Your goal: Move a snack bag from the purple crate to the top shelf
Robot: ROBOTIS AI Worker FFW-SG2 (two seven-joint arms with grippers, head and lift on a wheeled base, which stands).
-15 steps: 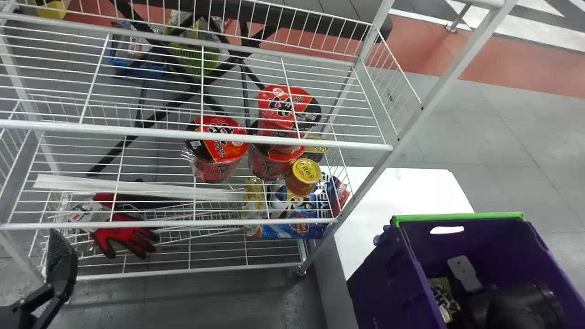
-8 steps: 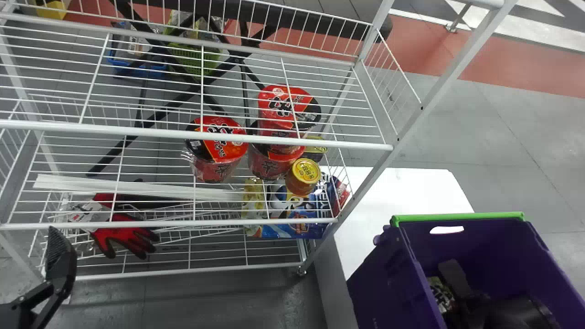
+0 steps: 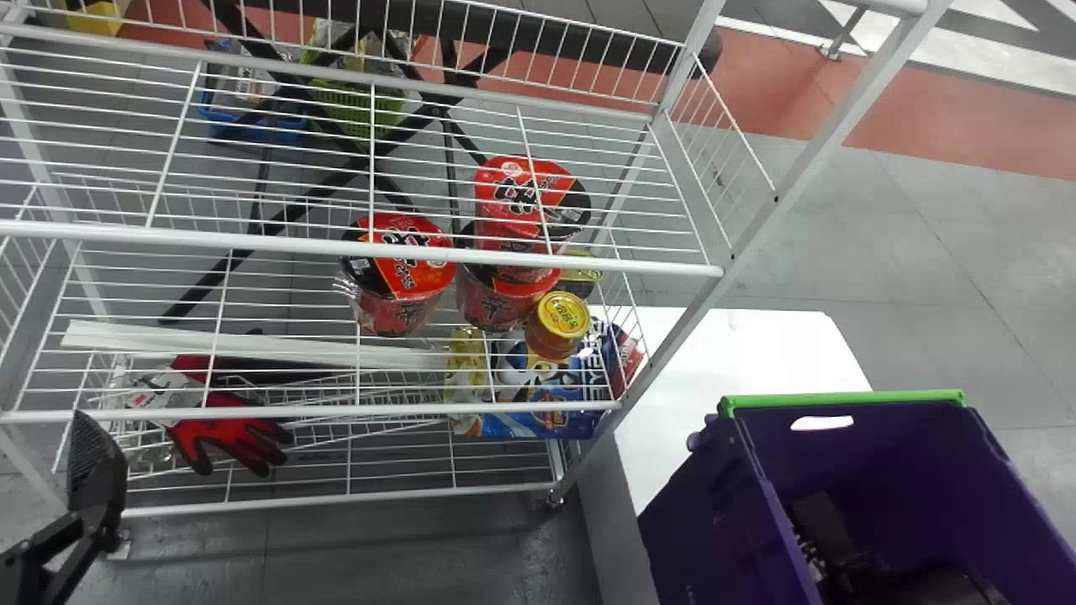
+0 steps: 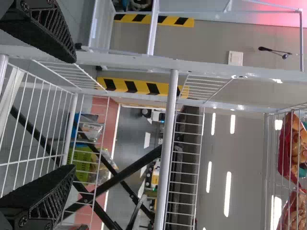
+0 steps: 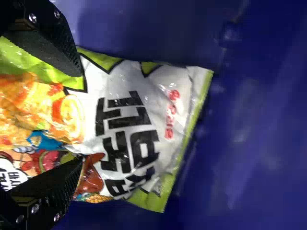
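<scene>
The white wire shelf rack (image 3: 361,245) stands in front of me; its top level is where the bag must end up, so I judge a high lift comes later. Beside the rack is the white, smooth-topped table (image 3: 756,344); on it sits the deep purple plastic crate with a bright green rim (image 3: 706,512), and my work is inside it.

My right arm has just sunk deeper into the crate and shifted towards its left wall, covering more of the packaging that showed there a second ago; I take this as the approach ending and the grasp coming next. My black two-fingered left gripper (image 4: 73,114) waits near the rack's left side, wide apart and holding nothing.

My black flat-fingered right gripper (image 5: 77,116) is spread wide over the bag, with no pinch on it that I can see; the glossy white-and-green plastic snack bag (image 5: 129,129) lies in the crate, partly between and beneath my fingers; it is likely slippery and soft, so I should close firmly but gently, or it may slide or crush.
</scene>
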